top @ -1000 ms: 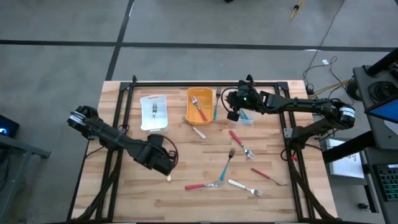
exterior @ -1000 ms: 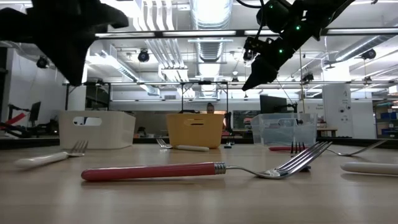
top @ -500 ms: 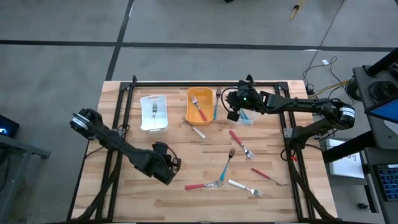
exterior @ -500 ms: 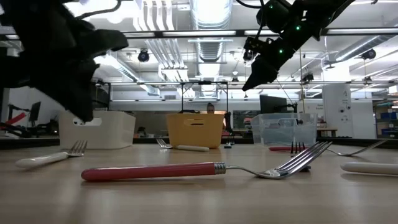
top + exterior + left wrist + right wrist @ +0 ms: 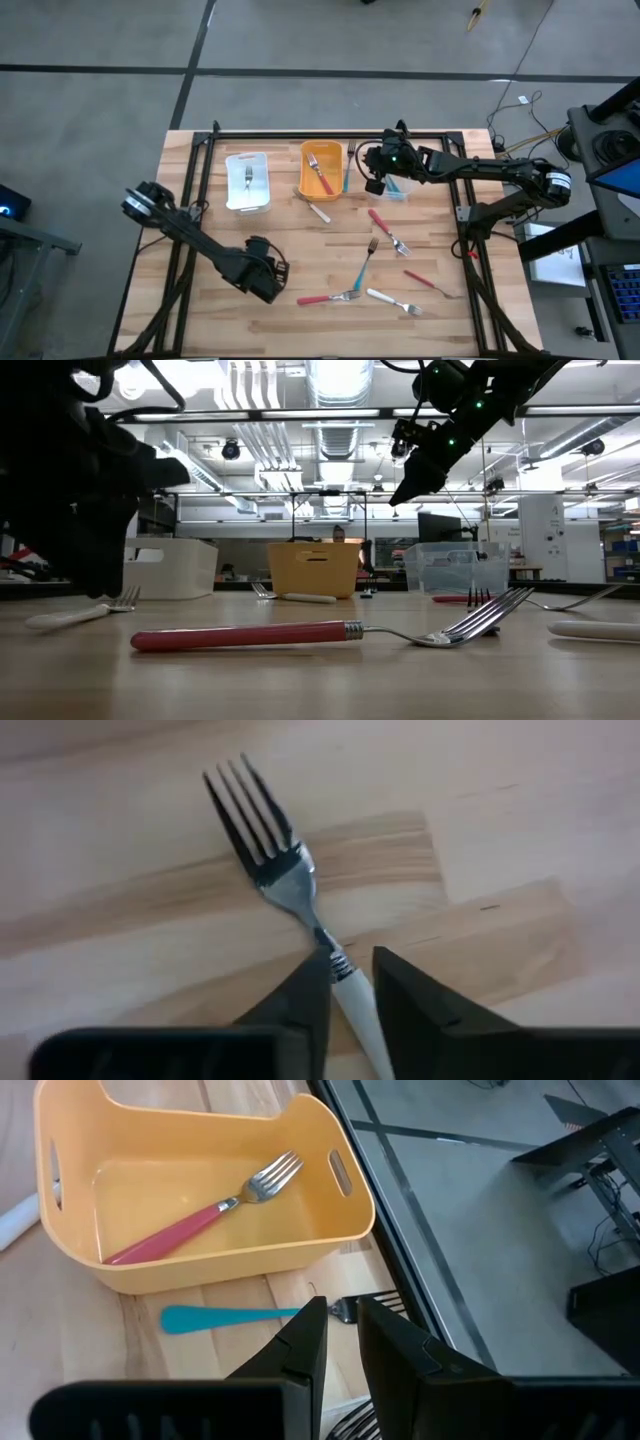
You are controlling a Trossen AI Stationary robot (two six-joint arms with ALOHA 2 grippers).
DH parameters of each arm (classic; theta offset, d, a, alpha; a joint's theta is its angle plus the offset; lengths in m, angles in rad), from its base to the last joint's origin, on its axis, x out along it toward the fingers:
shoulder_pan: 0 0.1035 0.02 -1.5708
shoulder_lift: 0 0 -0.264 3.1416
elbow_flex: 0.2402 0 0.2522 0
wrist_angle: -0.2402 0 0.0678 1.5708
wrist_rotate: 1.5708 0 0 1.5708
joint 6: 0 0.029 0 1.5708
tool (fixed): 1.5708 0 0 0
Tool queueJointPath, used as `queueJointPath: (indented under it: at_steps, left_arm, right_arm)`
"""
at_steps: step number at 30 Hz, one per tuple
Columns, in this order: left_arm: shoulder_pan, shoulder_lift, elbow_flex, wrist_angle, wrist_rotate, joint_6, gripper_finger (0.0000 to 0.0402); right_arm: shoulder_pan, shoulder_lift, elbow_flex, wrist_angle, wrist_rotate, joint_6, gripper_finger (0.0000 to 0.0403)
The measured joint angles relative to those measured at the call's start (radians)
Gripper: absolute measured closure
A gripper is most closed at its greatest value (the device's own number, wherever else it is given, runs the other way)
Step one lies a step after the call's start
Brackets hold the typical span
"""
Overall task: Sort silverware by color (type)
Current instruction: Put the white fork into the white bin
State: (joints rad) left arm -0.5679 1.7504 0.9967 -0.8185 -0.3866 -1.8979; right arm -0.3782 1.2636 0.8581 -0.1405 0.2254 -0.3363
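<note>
Nearest us, on the wooden tabletop (image 5: 200,300), we see the left tool (image 5: 350,982) low at the near left. Its fingers (image 5: 300,1000) sit narrowly apart astride the white fork (image 5: 290,885), which lies flat. More silverware (image 5: 375,270) lies scattered toward the near right. Farther off, the right tool (image 5: 340,1330) hovers nearly closed, gripping nothing, above a teal utensil (image 5: 225,1318) beside the orange bin (image 5: 60,1240), which holds a red fork (image 5: 200,1215).

left gripper (image 5: 268,283): low at table's near-left, fingers slightly parted | right gripper (image 5: 374,184): raised at far side
</note>
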Motion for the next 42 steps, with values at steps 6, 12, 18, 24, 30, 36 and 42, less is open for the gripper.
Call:
queueJointPath:
  at_steps: [6, 12, 18, 24, 30, 36, 42]
  left_arm:
    - [-0.008, 0.028, 0.0, 0.01, 0.011, -0.025, 0.0253]
    - [-0.013, 0.066, 0.002, 0.013, 0.009, -0.03, 0.0215]
    - [-0.015, 0.107, 0.004, 0.004, -0.003, -0.035, 0.0252]
    - [-0.021, 0.118, 0.002, -0.009, -0.012, -0.104, 0.0346]
    - [-0.042, 0.105, 0.009, -0.022, -0.023, -0.241, 0.0381]
    - [-0.041, 0.009, 0.034, -0.067, -0.095, -0.266, 0.0385]
    - [0.016, -0.135, 0.035, -0.159, -0.206, -0.167, 0.0385]
  right_arm:
    - [0.0, 0.0, 0.0, 0.004, -0.001, 0.002, 0.0351]
    - [0.0, 0.0, 0.0, 0.012, -0.001, 0.003, 0.0351]
    - [0.0, 0.001, 0.0, 0.016, -0.001, 0.003, 0.0351]
    - [0.0, 0.002, 0.0, 0.019, -0.001, 0.003, 0.0351]
    - [0.0, 0.002, 0.0, 0.019, -0.002, 0.003, 0.0351]
    - [0.0, 0.002, 0.0, 0.019, -0.002, 0.003, 0.0351]
    - [0.0, 0.002, 0.0, 0.019, -0.001, 0.003, 0.0351]
